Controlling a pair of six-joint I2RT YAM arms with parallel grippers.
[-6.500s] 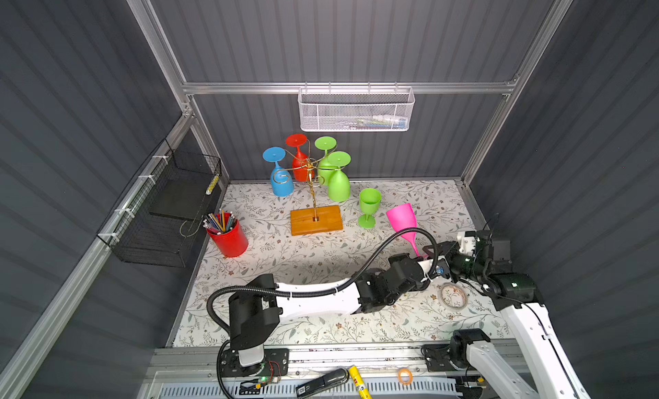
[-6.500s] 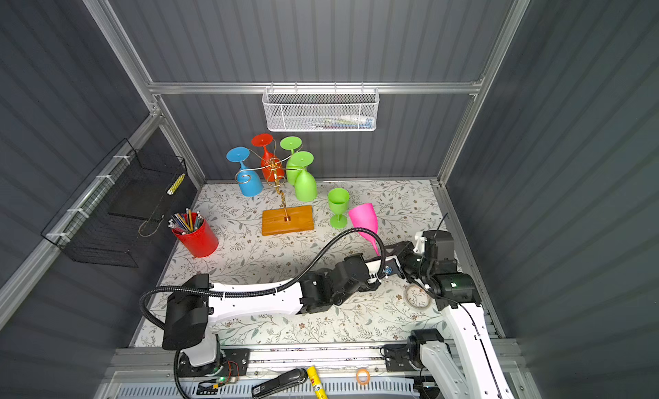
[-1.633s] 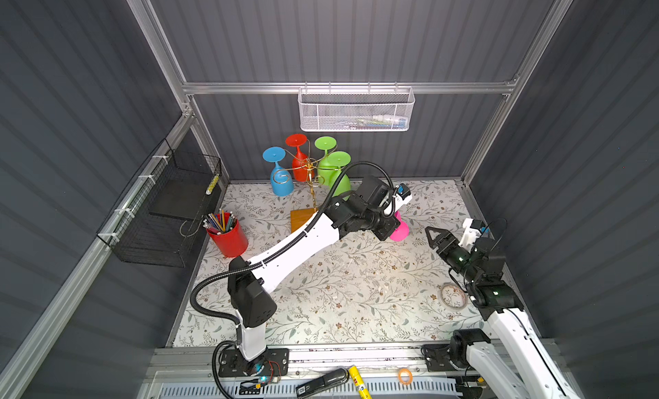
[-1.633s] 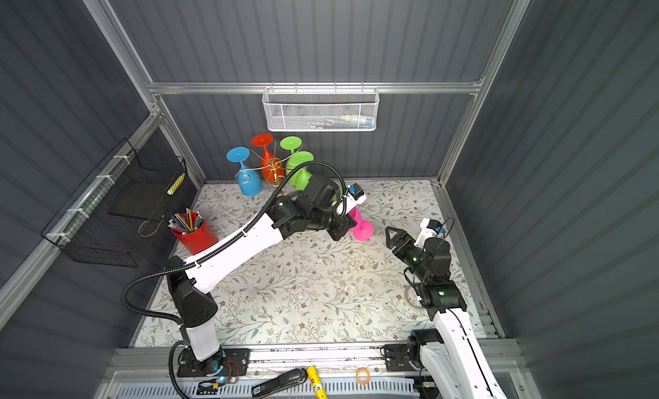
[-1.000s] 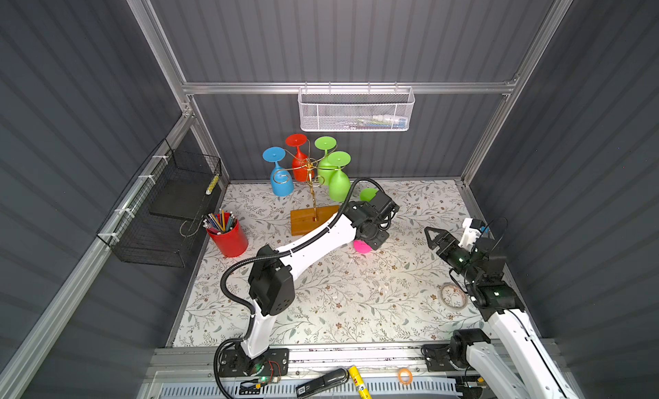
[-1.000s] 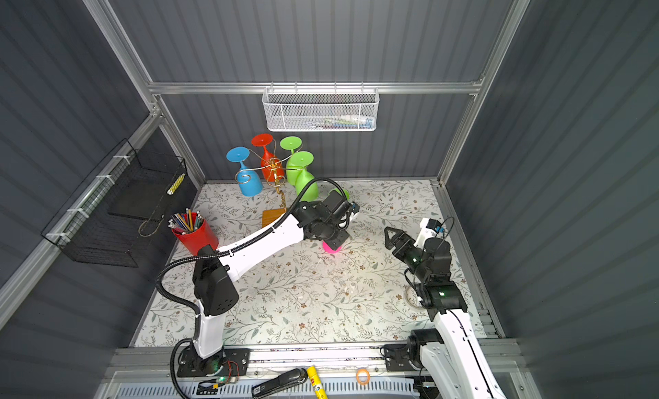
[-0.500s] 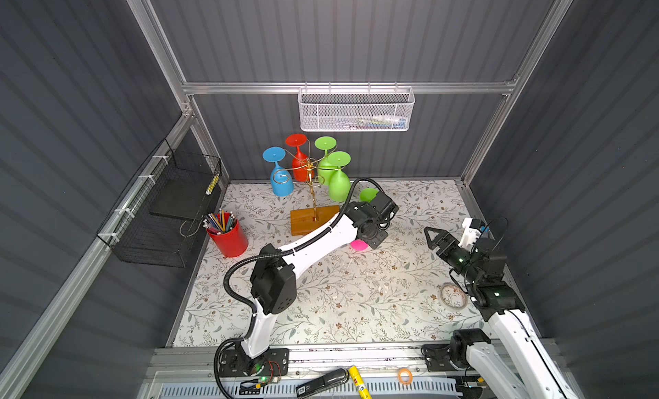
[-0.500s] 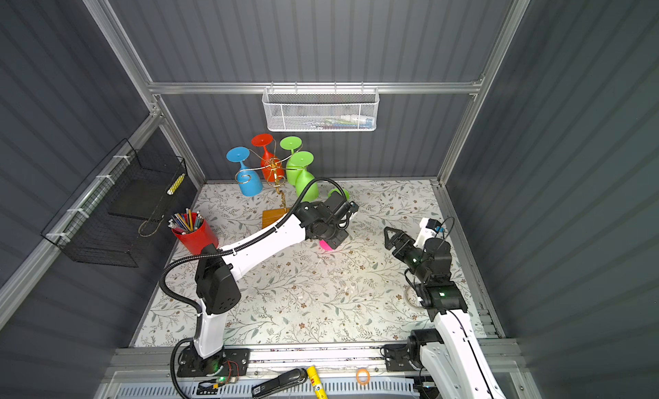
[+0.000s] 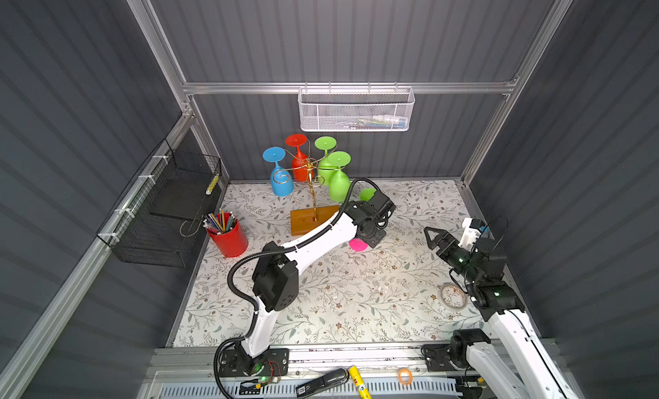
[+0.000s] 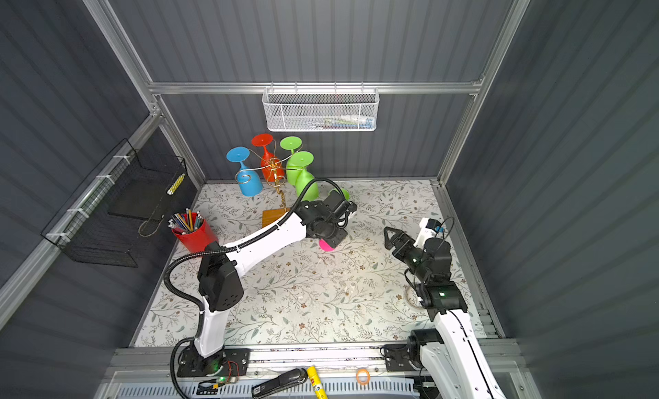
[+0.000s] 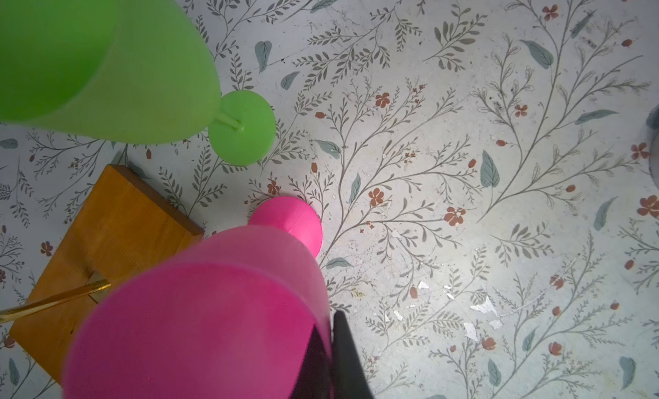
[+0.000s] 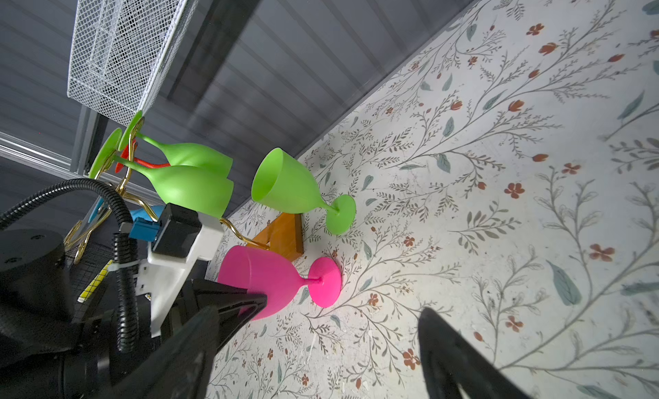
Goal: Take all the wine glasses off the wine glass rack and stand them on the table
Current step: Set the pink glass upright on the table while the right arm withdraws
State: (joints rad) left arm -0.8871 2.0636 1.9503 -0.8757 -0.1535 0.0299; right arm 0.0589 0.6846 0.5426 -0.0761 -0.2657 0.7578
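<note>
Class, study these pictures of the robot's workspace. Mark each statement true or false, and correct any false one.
1. A blue glass hangs upside down on the wine glass rack. True.
2. The right gripper holds a glass. False: it is open and empty.
3. The left gripper is shut on the pink wine glass. True.
4. The green glass near the rack's base lies on its side. False: it stands upright on the table.
5. The pink wine glass hangs from the rack. False: it is off the rack, upright, foot down at the table.
</note>
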